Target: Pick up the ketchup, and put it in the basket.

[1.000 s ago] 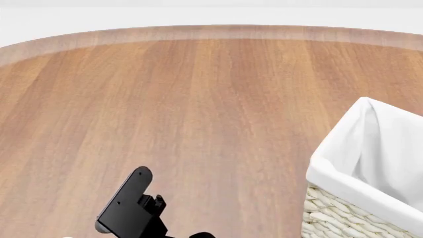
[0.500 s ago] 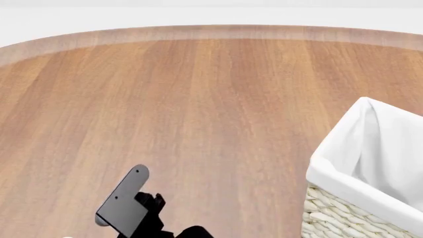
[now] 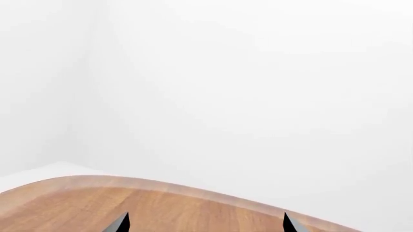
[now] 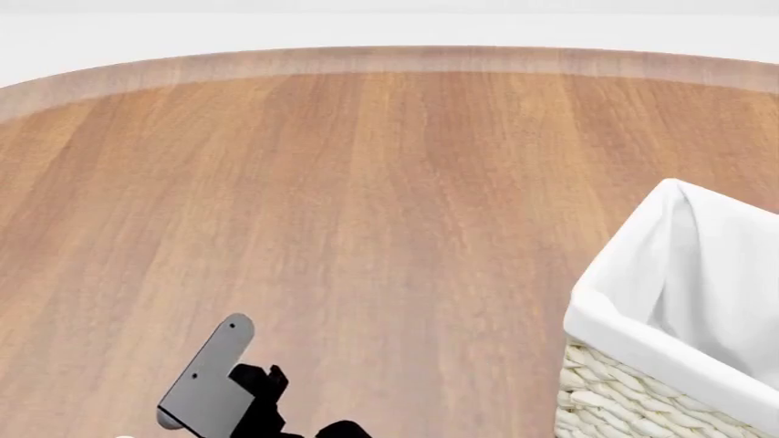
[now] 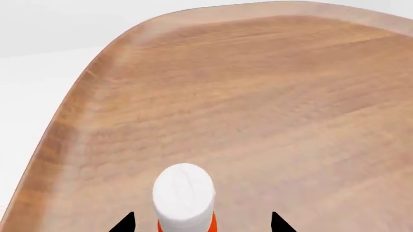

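Orange-red ketchup (image 5: 185, 220) with white cap, cream woven basket (image 4: 633, 397) lined white, brown wood-grain table (image 4: 365, 201)

head: high, down over table (image 4: 365, 201) | wrists: low, along the tabletop | shared: table

Ketchup (image 5: 185, 198) body cut off below cap; basket (image 4: 681, 319) cropped at frame's right and bottom edges.

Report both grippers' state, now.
Left gripper: open, nothing between its jaws.
Right gripper: open, jaws either side of the ketchup.
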Robot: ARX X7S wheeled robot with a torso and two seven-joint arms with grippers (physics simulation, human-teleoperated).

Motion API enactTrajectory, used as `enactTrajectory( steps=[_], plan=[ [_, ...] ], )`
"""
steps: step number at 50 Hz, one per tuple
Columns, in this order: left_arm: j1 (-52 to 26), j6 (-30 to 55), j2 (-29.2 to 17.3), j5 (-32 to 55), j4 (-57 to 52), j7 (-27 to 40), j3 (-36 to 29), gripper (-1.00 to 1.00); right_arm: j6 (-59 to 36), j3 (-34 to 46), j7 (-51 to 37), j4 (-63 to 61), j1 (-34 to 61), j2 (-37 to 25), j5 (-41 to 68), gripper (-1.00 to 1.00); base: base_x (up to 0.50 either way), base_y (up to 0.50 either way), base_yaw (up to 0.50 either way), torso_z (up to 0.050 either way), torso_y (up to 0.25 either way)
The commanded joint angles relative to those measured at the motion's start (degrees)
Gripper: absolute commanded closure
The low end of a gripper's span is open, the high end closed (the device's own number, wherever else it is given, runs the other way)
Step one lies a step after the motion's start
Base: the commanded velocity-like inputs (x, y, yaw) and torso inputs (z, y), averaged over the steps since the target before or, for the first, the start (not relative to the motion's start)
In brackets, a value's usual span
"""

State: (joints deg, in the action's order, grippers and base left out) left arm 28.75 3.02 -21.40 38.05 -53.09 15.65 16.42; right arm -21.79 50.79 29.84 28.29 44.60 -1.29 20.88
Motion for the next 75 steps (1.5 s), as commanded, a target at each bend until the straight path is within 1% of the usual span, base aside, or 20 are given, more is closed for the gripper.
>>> enactTrajectory(
  steps=[1, 8, 18, 19, 25, 32, 36, 41, 42, 47, 48, 53, 56, 62, 71, 73, 75],
  plan=[
    [0.4, -0.6, 0.2, -0.5, 0.4, -0.3, -0.6, -1.0, 1.5, 3.2, -0.8, 2.0, 1.2, 1.0, 2.1, -1.0, 0.0, 0.0, 0.0, 0.0, 0.0],
    [1.2, -1.3, 0.4, -0.5, 0.3, -0.6, -0.6, -1.0, 5.5, 10.2, -3.4, 5.8, 3.4, 1.1, 8.2, -1.0, 0.0, 0.0, 0.0, 0.0, 0.0],
    [1.8, -1.7, 0.6, -1.2, -0.1, -0.6, -1.1, -1.0, 9.0, 15.7, -5.8, 9.6, 4.9, 1.2, 14.4, -1.0, 0.0, 0.0, 0.0, 0.0, 0.0],
    [1.8, -1.7, 0.6, -1.1, -0.2, -0.5, -1.1, -1.0, 9.8, 16.5, -6.4, 10.8, 5.5, 1.2, 16.1, 1.0, 0.0, 0.0, 0.0, 0.0, 0.0],
    [1.5, -1.5, 0.2, -0.8, -0.3, -0.1, -1.0, -1.0, 10.0, 18.5, -7.1, 9.8, 6.3, 0.4, 18.2, 1.0, 0.0, 0.0, 0.0, 0.0, 0.0],
    [1.2, -1.2, -0.3, -0.4, -0.5, 0.3, -1.0, -1.0, 8.7, 18.8, -8.4, 3.9, 6.2, -2.1, 19.0, 1.0, 0.0, 0.0, 0.0, 0.0, 0.0],
    [1.0, -1.3, -0.5, -0.2, -0.4, 0.4, -1.0, -1.0, 7.3, 18.4, -10.6, -1.3, 6.2, -4.3, 19.8, 1.0, 0.0, 0.0, 0.0, 0.0, 0.0],
    [0.6, -1.1, -0.6, -0.2, -0.2, 0.6, -1.3, -1.0, 3.4, 16.2, -16.3, -14.2, 6.9, -10.6, 22.6, 1.0, 0.0, 0.0, 0.0, 0.0, 0.0],
    [0.5, -1.0, -0.6, -0.4, -0.2, 0.7, -1.4, -1.0, 1.8, 15.4, -18.7, -18.8, 7.4, -13.0, 23.6, 1.0, 0.0, 0.0, 0.0, 0.0, 0.0],
    [0.1, -0.8, -0.7, -0.7, -0.1, 0.9, -1.8, -1.0, -2.7, 12.4, -24.9, -31.4, 8.9, -19.7, 27.5, 1.0, 0.0, 0.0, 0.0, 0.0, 0.0],
    [-0.4, -0.5, -0.8, -0.9, 0.0, 1.1, -2.2, -1.0, -4.1, 11.2, -27.4, -35.9, 9.4, -22.2, 28.8, 1.0, 0.0, 0.0, 0.0, 0.0, 0.0],
    [-1.1, -0.1, -1.1, -1.1, 0.3, 1.4, -2.6, -1.0, -7.8, 8.4, -32.8, -45.2, 10.9, -27.5, 32.7, 1.0, 0.0, 0.0, 0.0, 0.0, 0.0],
    [-1.7, 0.3, -1.4, -0.9, 0.3, 1.7, -2.7, -1.0, -10.0, 6.0, -37.7, -50.0, 12.0, -30.6, 35.2, 1.0, 0.0, 0.0, 0.0, 0.0, 0.0],
    [-3.1, 1.0, -1.9, -0.8, 1.1, 1.9, -3.3, -1.0, -12.1, 1.2, -45.0, -54.8, 13.4, -35.2, 40.0, 1.0, 0.0, 0.0, 0.0, 0.0, 0.0],
    [-4.4, 1.9, -2.4, -0.5, 1.6, 2.5, -3.9, -1.0, -13.2, -2.8, -51.8, -54.9, 14.7, -38.1, 42.4, 1.0, 0.0, 0.0, 0.0, 0.0, 0.0],
    [-4.2, 1.8, -2.5, -0.4, 1.4, 2.5, -3.8, -1.0, -13.1, -4.7, -53.9, -55.4, 14.7, -39.4, 44.7, 1.0, 0.0, 0.0, 0.0, 0.0, 0.0],
    [-4.3, 1.8, -2.6, -0.2, 1.5, 2.6, -3.7, -1.0, -13.1, -5.7, -54.2, -55.8, 14.9, -40.5, 46.1, 1.0, 0.0, 0.0, 0.0, 0.0, 0.0]
  ],
)
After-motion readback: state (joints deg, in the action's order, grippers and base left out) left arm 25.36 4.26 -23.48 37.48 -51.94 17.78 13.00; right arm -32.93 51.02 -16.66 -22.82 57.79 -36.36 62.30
